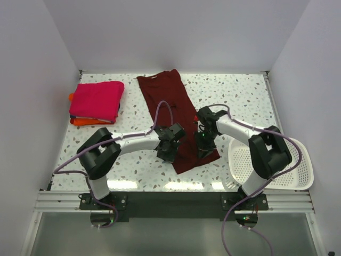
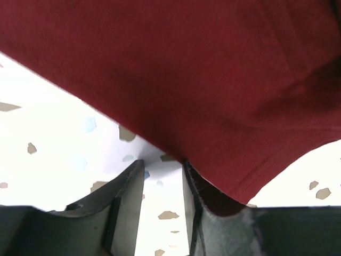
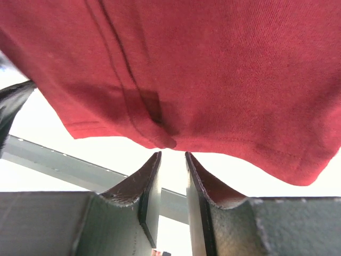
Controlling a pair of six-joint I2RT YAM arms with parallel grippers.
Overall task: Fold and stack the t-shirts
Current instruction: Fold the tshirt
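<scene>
Left fingers (image 2: 125, 213): narrow gap, counter (image 2: 53, 133) showing thru it. The hem of the maroon t-shirt (image 2: 186, 80) lies across one tip, but can't tell if any cloth is caught. Right fingers (image 3: 144, 186): nearly together and, as far as it shows, holding nothing, with a puckered fold of the same hem at the very tips.

Maroon t-shirt sits mid-counter as a long slanted strip, collar at the far end, hem at the near end w/ both sets of fingers.

Far left: magenta t-shirt (image 1: 97, 100) folded and resting on the folded orange t-shirt (image 1: 80, 121). White basket (image 1: 301, 170) at near right, apart from the cloth.

Progress, my read: 2 of 3 folded and stacked. The 3rd looks narrowed lengthwise only; cross-folds and the move onto the pile are left.

Count: t-shirts 3 (1 maroon, 1 magenta, 1 orange); basket 1.
</scene>
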